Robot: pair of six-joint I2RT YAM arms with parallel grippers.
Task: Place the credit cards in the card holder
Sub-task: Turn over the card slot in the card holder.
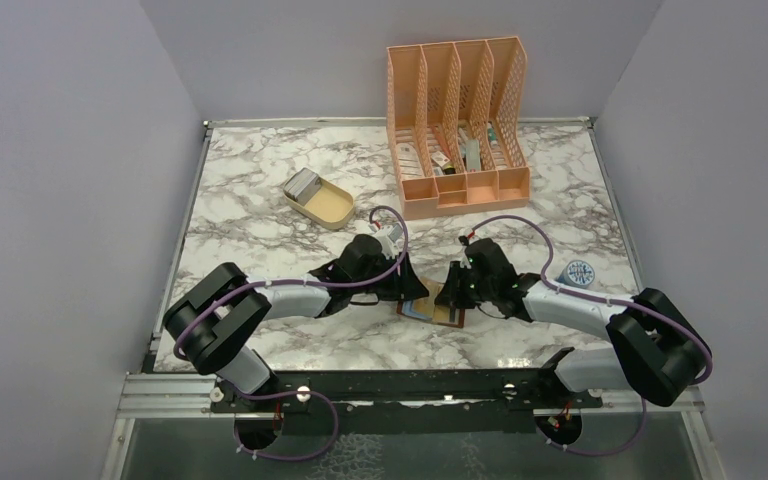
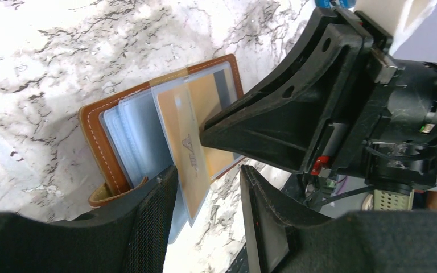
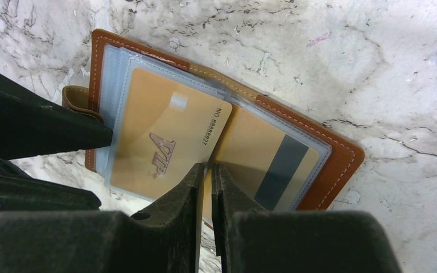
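Observation:
The brown leather card holder lies open on the marble, its clear bluish pockets fanned out. A gold VIP credit card sits partly in a raised clear pocket. A second gold card with a dark stripe lies in the pocket beneath. My right gripper is shut, its tips pinching the VIP card's edge. My left gripper is open and straddles the raised pocket's end, one finger against the pocket stack.
A peach four-slot mesh organiser stands at the back. A small beige oval tray lies at the back left of the arms. A small blue round object lies behind the right arm.

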